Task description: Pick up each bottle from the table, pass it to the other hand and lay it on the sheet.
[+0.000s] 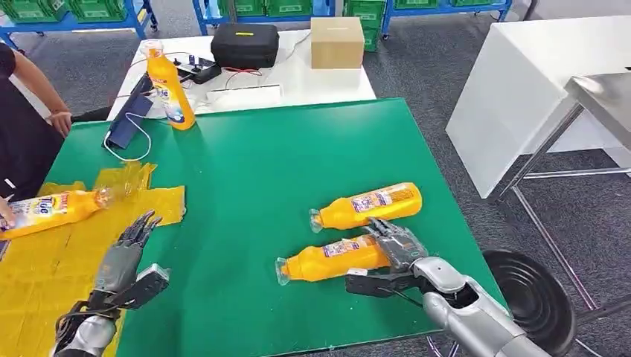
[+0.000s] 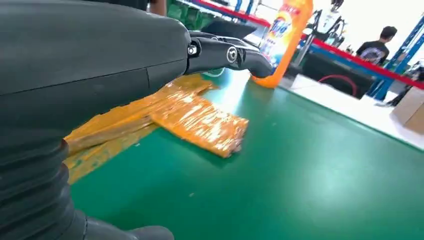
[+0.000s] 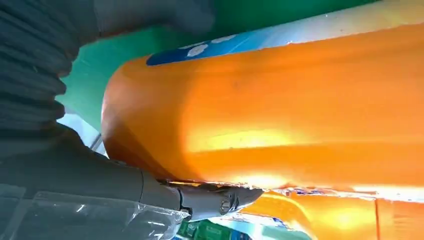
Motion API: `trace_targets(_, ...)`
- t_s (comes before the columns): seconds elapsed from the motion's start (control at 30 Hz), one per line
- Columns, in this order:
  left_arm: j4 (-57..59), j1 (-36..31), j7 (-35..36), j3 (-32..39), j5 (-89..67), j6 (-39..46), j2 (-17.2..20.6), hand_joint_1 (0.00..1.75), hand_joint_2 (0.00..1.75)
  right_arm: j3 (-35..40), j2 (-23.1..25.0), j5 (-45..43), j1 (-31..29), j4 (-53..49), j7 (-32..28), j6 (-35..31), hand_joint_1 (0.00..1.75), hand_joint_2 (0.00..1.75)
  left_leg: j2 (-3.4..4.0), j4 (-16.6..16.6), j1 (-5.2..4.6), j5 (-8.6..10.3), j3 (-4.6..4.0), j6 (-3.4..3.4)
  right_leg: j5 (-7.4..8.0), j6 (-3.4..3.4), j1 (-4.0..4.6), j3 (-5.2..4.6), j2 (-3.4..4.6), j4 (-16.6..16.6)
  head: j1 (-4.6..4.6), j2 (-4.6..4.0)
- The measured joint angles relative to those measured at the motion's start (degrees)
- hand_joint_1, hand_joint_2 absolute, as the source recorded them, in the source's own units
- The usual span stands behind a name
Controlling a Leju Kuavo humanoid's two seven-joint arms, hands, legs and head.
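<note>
**Getting a firm hold on the nearer lying bottle**

Head view shows the right hand (image 1: 398,249) laid over the base end of the nearer lying bottle (image 1: 335,259), close to the table's near edge and toward its right side. Its fingers (image 1: 387,232) drape across the orange body; whether they have fully closed around it I cannot tell, though in the right wrist view the bottle (image 3: 280,125) sits pressed up against the palm with a finger (image 3: 220,200) along its side. A second lying bottle (image 1: 368,206) rests just beyond, nearly parallel and close by.

The step in hand looks like the grasp before lifting. To do it well, the fingers should wrap the body rather than press on top, since a round, smooth bottle on its side is likely to roll away toward its neighbour. Gripping near the base leaves the neck end free, which should suit a handover.

The left hand (image 1: 130,242) waits with fingers spread and holding nothing, beside the edge of the yellow sheet (image 1: 52,268) at the table's near-left corner. One bottle (image 1: 48,212) already lies on the sheet by the left edge, and another bottle (image 1: 170,85) stands upright near the far-left corner. The lift should come straight up before swinging across toward the left hand.
</note>
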Motion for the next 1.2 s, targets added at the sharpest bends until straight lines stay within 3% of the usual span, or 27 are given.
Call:
trace_targets(0.1, 0.04, -1.53, -0.09, -0.35, 0.09, 0.04, 0.04, 0.0, 1.75, 0.11, 0.79, 0.09, -1.0, 1.07, -0.17, -0.07, 1.75, 1.75, -0.02, 0.04, 0.03, 0.23, -0.32, 0.14, 0.2, 0.19, 0.02, -0.26, 0.03, 0.0, -0.02, 0.0)
trace_targets(0.13, 0.04, -1.8, -0.09, -0.37, 0.15, 0.07, 0.11, 0.0, 1.75, 0.22, 0.87, 0.09, -1.2, 1.13, -0.22, -0.07, 1.75, 1.75, -0.01, 0.06, 0.04, 0.25, -0.35, 0.07, 0.41, -0.03, 0.02, 0.28, 0.03, 0.01, -0.04, 0.0)
trace_targets(0.17, 0.13, -1.94, -0.11, -0.44, 0.2, 0.06, 0.11, 0.0, 1.75, 0.26, 0.94, 0.13, -1.28, 1.31, -0.28, -0.13, 1.75, 1.75, 0.0, 0.07, 0.08, 0.59, -0.33, -0.21, 0.66, -0.01, 0.04, 0.2, 0.05, 0.02, -0.04, 0.0)
trace_targets(0.4, 0.44, -2.01, -0.55, -0.98, 1.38, -0.18, 0.09, 0.0, 1.75, 0.26, 1.14, 0.0, -1.71, 1.83, -0.48, -0.15, 1.75, 1.75, 0.0, 0.05, 0.16, 0.4, -0.29, -0.29, 0.45, -0.08, 0.12, 0.23, 0.08, 0.02, 0.0, 0.0)
trace_targets(0.5, 0.39, -1.91, -1.49, -1.38, 4.36, -2.85, -0.11, 0.0, 1.75, 0.28, 1.24, -0.07, -1.64, 2.21, -0.48, -0.13, 1.75, 1.75, -0.02, 0.03, 0.16, 0.05, 0.26, -0.27, 0.12, -0.05, 0.12, 0.27, 0.08, 0.01, -0.04, 0.0)
trace_targets(0.6, -1.18, -1.54, -4.07, -1.44, 14.22, -11.49, -1.31, 0.0, 1.75, 0.02, 1.33, -0.98, -1.3, 2.42, -0.68, -0.42, 1.75, 1.75, -0.03, 0.02, 0.22, -0.18, 0.8, -0.25, -0.16, 0.0, 0.17, 0.78, 0.09, 0.01, -0.04, 0.0)
trace_targets(0.63, -2.63, -1.28, -4.45, -1.4, 17.32, -14.74, -1.86, 0.0, 0.0, -0.35, 1.35, -1.59, -1.23, 2.29, -0.79, -0.5, 1.75, 1.75, -0.02, 0.03, 0.24, -0.23, 0.72, -0.24, -0.16, -0.01, 0.16, 0.88, 0.08, 0.02, -0.02, 0.0)
trace_targets(0.67, -3.94, -0.98, -4.74, -1.38, 19.42, -16.75, -2.32, 0.0, 0.0, -0.68, 1.38, -2.04, -1.01, 2.18, -0.92, -0.61, 1.75, 1.75, 0.0, 0.04, 0.25, -0.12, 0.59, -0.25, -0.08, 0.02, 0.17, 1.03, 0.07, 0.0, 0.02, 0.0)
trace_targets(0.7, -5.04, -0.8, -5.07, -1.25, 22.34, -19.17, -2.88, 0.0, 1.75, -1.05, 1.42, -2.75, -0.82, 2.01, -1.25, -1.11, 1.75, 1.75, 0.0, 0.05, 0.24, -0.1, 0.53, -0.24, 0.01, -0.05, 0.14, 1.15, 0.07, 0.01, -0.02, 0.0)
trace_targets(0.83, -12.18, 3.45, -5.44, 1.03, 41.11, -36.89, -6.39, 0.0, 1.75, -4.63, 2.07, -10.84, 4.14, -2.56, -6.54, -5.4, 1.75, 1.75, -0.15, 0.08, 0.15, -0.15, 0.42, -0.18, -0.14, 0.17, 0.04, 1.12, -0.05, 0.01, -0.07, 0.0)
trace_targets(0.9, -16.51, 7.24, -5.42, 1.73, 48.66, -43.46, -8.91, 0.0, 1.75, -7.96, 2.07, -18.01, 9.15, -8.55, -10.57, -5.34, 1.75, 1.75, -0.61, 0.11, 0.12, -0.15, 0.21, -0.18, -0.24, 0.2, 0.03, 0.97, -0.45, 0.01, -0.07, 0.0)
trace_targets(1.0, -21.43, 12.39, -5.53, 1.95, 55.66, -48.07, -12.24, 0.0, 1.75, -12.64, 2.34, -24.16, 17.56, -17.37, -15.52, -5.07, 1.75, 1.75, -1.41, 0.14, 0.05, -0.1, -0.75, -0.14, -0.34, 0.31, -0.01, 0.27, -1.16, 0.03, -0.09, 0.0)
trace_targets(1.2, -27.1, 17.81, -5.51, 0.44, 59.32, -48.5, -16.37, 0.0, 1.75, -17.77, 3.61, -25.83, 25.19, -28.11, -18.95, -5.57, 1.75, 1.75, -1.47, 0.14, -0.11, -0.07, -1.43, -0.07, -0.35, 0.32, -0.15, -0.3, -1.31, 0.02, -0.07, 0.0)
